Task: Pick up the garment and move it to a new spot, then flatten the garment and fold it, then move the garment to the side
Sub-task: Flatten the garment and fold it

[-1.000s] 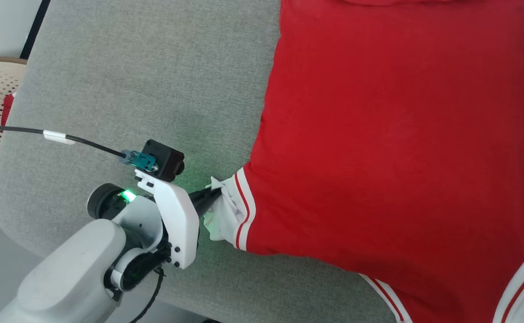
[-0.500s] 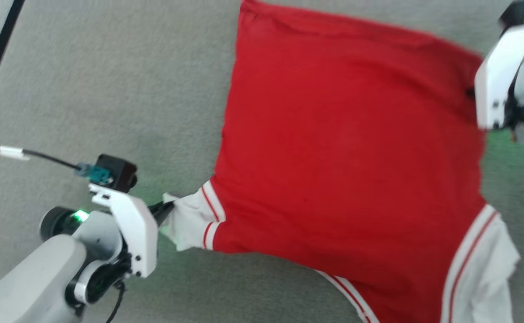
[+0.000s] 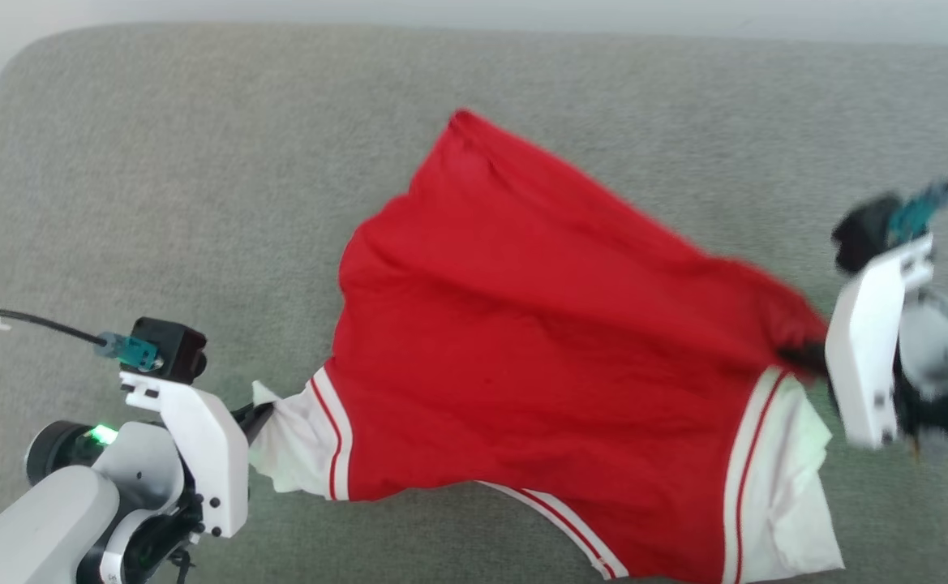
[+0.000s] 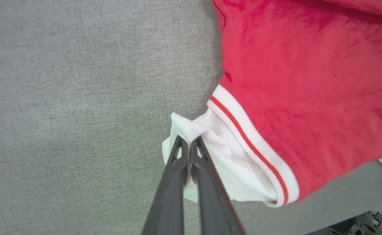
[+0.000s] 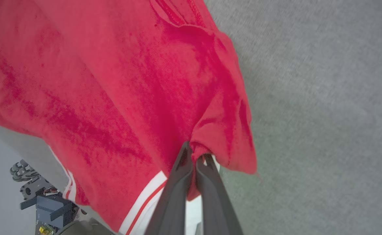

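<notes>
**The garment (image 3: 538,349), pinched at both sides**

The left arm reaches in from the lower left corner of the head view. Its pale forearm (image 3: 27,527) angles up toward the middle. A white wrist bracket (image 3: 206,454) and a small black camera (image 3: 169,349) sit behind the left gripper (image 3: 259,414), whose long dark fingers point right at the cloth. The right arm comes in from the right edge, blurred. Its right gripper (image 3: 798,355) points left into the fabric.

The garment is a soft bright-red fabric top with white sleeve ends and thin red-and-white stripe bands where the colours meet. It is spread over the middle of a grey woven upholstered surface (image 3: 157,162), stretched between the two grippers. Its far corner reaches up the head view toward the back edge of the surface. Creases fan out from the right-hand grip across the red body. One white sleeve end (image 3: 299,446) bunches at the left. The other droops at the lower right, near the front edge of the surface. Whether the middle of the cloth is lifted off the surface cannot be told.

In the left wrist view the fingers (image 4: 173,189) are clamped together on a fold of the white sleeve end, with cloth pinched between the tips. In the right wrist view the fingers (image 5: 176,195) are closed tight on a bunched pinch of the red fabric. That pinch is just above a stripe band, and the white sleeve shows below it.
</notes>
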